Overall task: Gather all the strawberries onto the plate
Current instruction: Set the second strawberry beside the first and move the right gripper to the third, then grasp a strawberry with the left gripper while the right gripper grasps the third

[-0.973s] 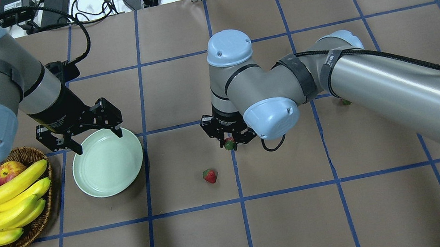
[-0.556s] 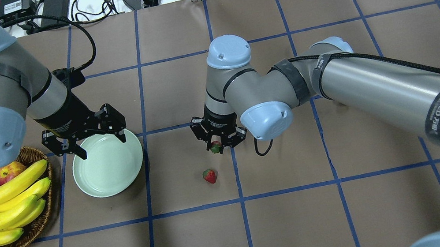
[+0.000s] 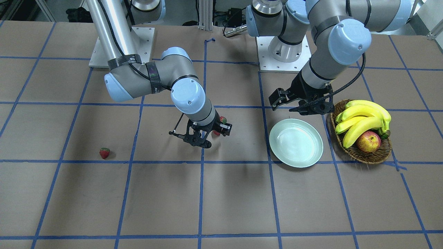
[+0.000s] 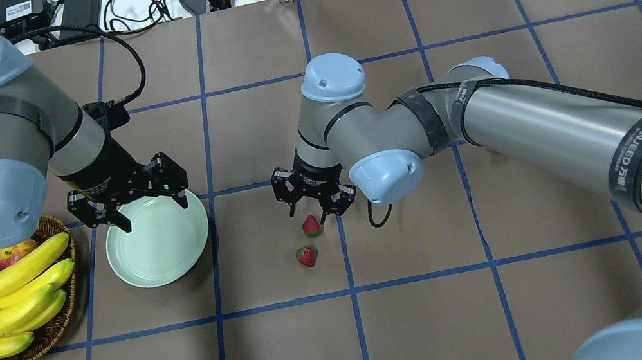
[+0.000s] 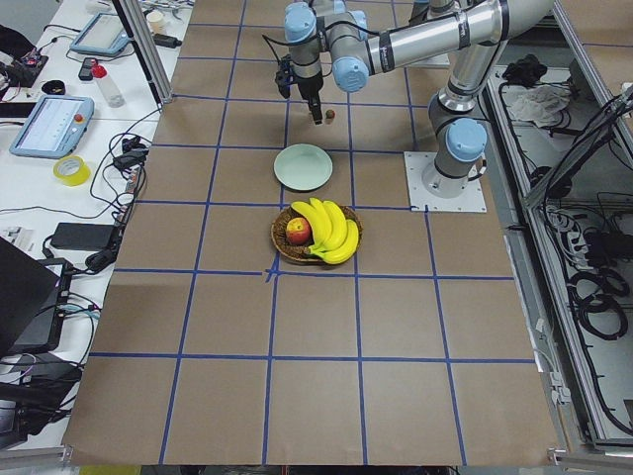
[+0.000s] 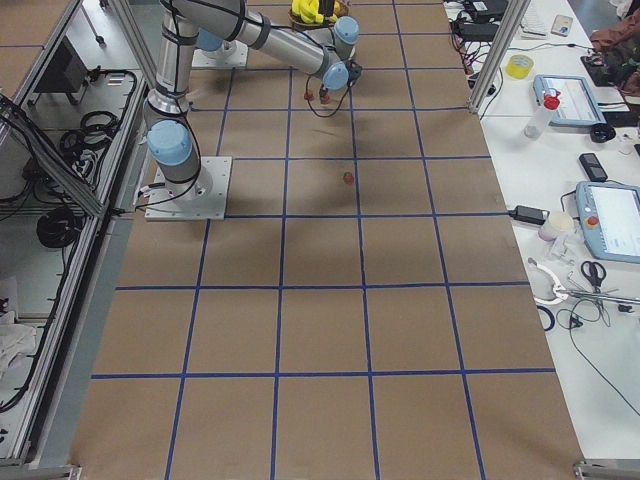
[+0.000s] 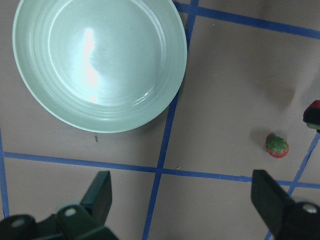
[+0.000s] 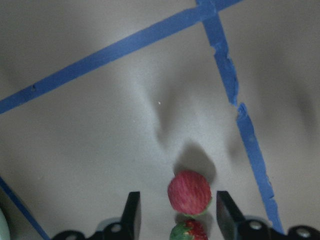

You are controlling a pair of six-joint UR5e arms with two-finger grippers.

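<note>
Straddling one strawberry (image 4: 311, 226), cap toward another strawberry (image 4: 306, 256), right claw (image 4: 311, 213) gapes; left claw (image 4: 154, 217) spread.

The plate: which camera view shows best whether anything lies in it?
The left wrist-mounted view. There the plate is large and seen from above, its inside bare. In the overhead exterior view the left pincer covers part of its rim. The exterior front-facing view shows it whole but smaller; in exterior left it is tiny.

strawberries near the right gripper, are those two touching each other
Apart. The overhead view shows bare table between the upper strawberry and the lower strawberry.
</note>
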